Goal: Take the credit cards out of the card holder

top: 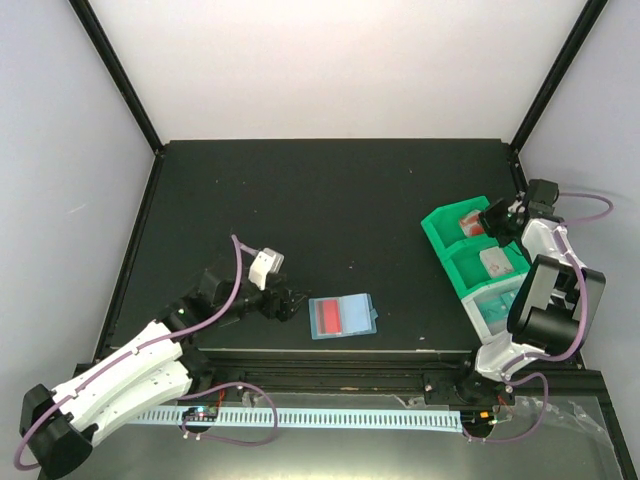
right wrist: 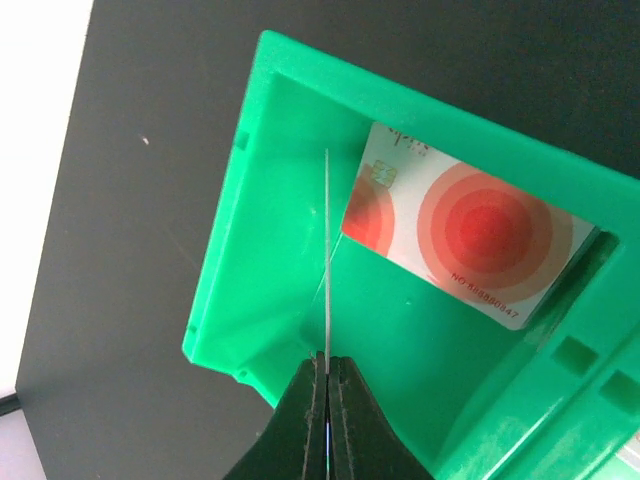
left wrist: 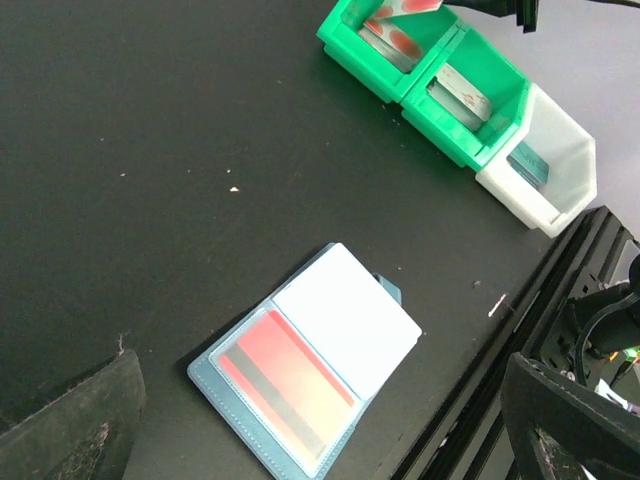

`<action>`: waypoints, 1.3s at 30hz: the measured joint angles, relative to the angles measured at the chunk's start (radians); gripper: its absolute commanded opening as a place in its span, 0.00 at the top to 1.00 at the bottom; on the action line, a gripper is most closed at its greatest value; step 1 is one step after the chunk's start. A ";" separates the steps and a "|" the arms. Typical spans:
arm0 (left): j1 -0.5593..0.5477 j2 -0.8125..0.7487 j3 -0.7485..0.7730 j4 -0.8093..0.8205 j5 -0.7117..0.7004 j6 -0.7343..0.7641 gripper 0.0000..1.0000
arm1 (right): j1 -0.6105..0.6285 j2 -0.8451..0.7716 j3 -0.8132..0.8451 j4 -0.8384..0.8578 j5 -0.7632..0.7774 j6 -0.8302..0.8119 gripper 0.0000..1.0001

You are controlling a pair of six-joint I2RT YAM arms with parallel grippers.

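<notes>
The light-blue card holder [top: 342,316] lies open near the table's front edge. In the left wrist view [left wrist: 232,388] its left sleeve holds a red card [left wrist: 285,385], and a white card [left wrist: 347,315] covers its right panel. My left gripper [top: 288,303] is open and empty just left of the holder, not touching it. My right gripper [right wrist: 327,362] is shut on a thin card [right wrist: 327,260] seen edge-on. It holds this card over the far compartment of the green tray [right wrist: 250,260], where a white card with red circles [right wrist: 470,235] lies.
The green tray [top: 440,222] stands at the right. Its middle compartment holds a pale card [left wrist: 462,95]. A white bin [left wrist: 560,150] joined to it holds a teal card [left wrist: 530,165]. The table's front rail [top: 340,355] runs just in front of the holder.
</notes>
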 measured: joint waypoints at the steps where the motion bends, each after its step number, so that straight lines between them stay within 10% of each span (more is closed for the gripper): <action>1: 0.003 0.001 0.000 0.000 0.000 0.000 0.01 | -0.001 0.012 0.002 0.000 0.000 0.000 0.99; 39: 0.047 0.011 0.000 -0.001 -0.004 0.002 0.01 | -0.058 0.105 0.002 0.072 -0.015 0.018 0.86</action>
